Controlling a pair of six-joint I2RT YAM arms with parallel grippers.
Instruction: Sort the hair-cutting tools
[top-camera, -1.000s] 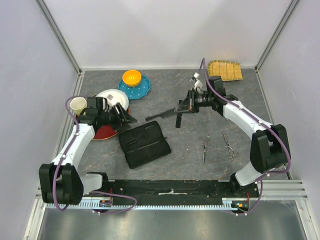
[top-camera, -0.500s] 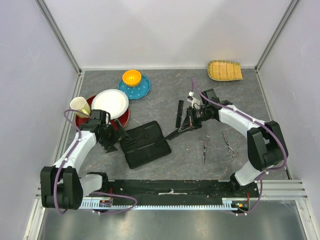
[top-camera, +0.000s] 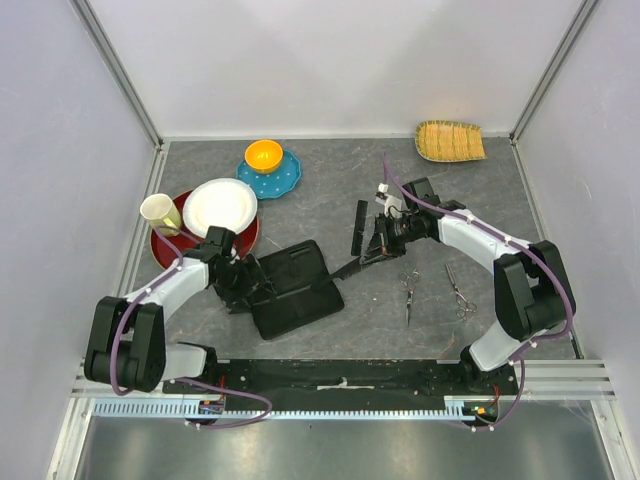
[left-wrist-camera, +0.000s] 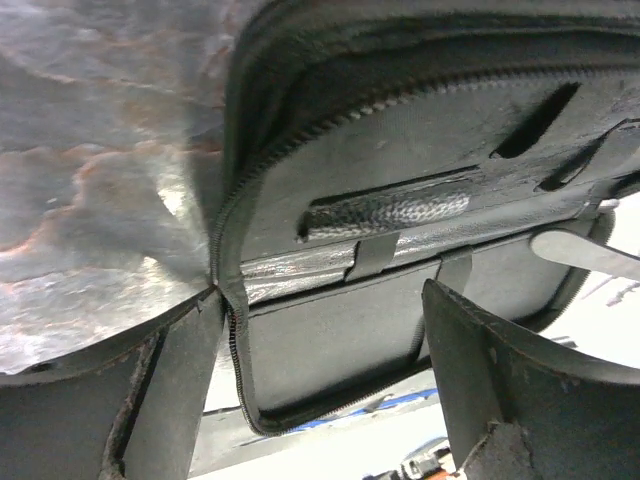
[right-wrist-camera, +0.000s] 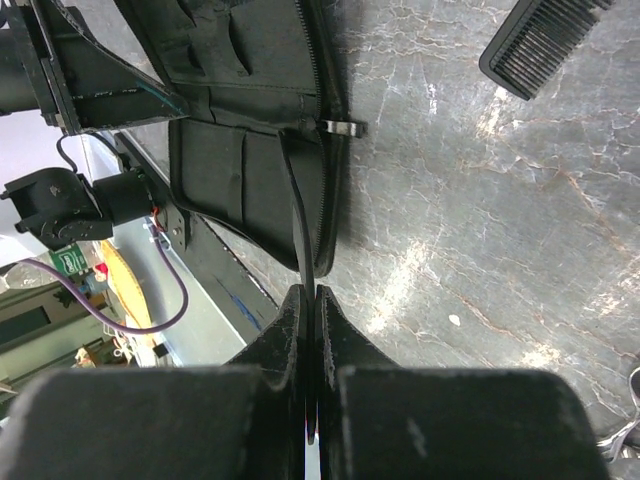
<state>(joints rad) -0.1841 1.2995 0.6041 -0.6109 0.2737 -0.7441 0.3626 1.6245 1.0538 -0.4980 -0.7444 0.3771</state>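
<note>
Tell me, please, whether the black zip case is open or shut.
Open. The case lies spread flat, and both wrist views show its inner pockets and straps inside the unzipped edge.

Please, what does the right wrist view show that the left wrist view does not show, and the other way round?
Only the right wrist view: the right gripper, shut on the thin black handled comb; also the second comb, lying apart from it.
Only the left wrist view: how the left gripper, open, has one of its fingers on each side of the case's zip edge, and the inner slots close up.
Both: the left gripper; the far end of the held comb; the black case, open, with its zipper, on the grey marbled table.
</note>
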